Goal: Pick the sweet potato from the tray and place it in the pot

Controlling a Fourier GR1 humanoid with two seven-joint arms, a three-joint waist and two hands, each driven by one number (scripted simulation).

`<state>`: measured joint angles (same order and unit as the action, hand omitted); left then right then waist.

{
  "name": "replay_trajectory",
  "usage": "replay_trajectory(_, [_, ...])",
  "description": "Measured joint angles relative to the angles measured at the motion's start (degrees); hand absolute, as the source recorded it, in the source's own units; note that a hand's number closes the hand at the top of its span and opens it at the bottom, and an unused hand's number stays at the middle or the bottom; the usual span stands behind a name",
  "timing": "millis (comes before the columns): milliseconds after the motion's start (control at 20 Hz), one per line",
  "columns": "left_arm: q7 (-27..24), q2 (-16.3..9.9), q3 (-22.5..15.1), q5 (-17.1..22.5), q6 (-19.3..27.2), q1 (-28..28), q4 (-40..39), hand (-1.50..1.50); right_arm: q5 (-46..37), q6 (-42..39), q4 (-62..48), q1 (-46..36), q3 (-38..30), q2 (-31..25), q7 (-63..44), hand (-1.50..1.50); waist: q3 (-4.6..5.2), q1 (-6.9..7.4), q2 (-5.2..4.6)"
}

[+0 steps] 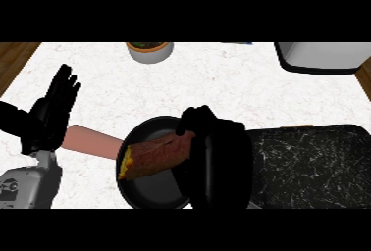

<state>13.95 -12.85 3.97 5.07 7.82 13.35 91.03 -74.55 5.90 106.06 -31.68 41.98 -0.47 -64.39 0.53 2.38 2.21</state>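
Note:
A reddish-brown sweet potato point(153, 157) with a yellow cut end hangs over the black pot point(148, 188), which has a pink handle point(91, 140) pointing left. My right hand point(214, 147) is above the pot's right side, its fingers curled round the sweet potato's right end. The dark marbled tray point(311, 166) lies just right of the pot. At the left of the head view my left hand point(51, 115) is open with its fingers up, apart from everything.
A small white bowl point(150, 50) with dark contents stands at the counter's far edge. A white and black appliance point(322, 56) sits at the far right corner. Wooden floor shows beyond both counter sides.

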Motion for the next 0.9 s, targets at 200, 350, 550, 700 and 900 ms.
replay_trajectory(200, [-0.3, 0.4, -0.2, -0.1, 0.2, 0.6, -0.1, 0.0, -2.8, 0.6, -0.3, -2.1, 1.6, -0.2, -3.4, 1.5, -0.11, 0.15, -0.58])
replay_trajectory(350, [-0.3, 0.3, -0.3, -0.1, 0.0, 0.8, 0.1, 0.0, -3.9, 1.4, -0.5, -2.9, 1.9, -0.3, -5.1, 1.5, -0.2, 0.56, -0.92])
replay_trajectory(550, [-0.3, 0.6, -0.4, -0.1, 0.1, 0.9, 0.3, 0.0, -5.4, 3.1, -1.2, -3.4, 1.4, -0.3, -6.0, 1.5, -0.3, 0.78, -1.33])
replay_trajectory(700, [-0.5, 0.7, -0.3, -0.2, 0.4, 0.8, 0.1, 0.0, -8.8, 2.3, -4.7, -3.9, 1.5, -0.4, -6.5, 1.5, -0.25, 0.17, -1.41])
replay_trajectory(900, [-0.7, 0.3, 0.3, 0.0, 0.2, 0.4, 0.4, 0.0, -13.0, -0.5, -9.3, -3.3, 1.0, -0.5, -6.9, 1.5, -0.25, -0.32, -1.46])
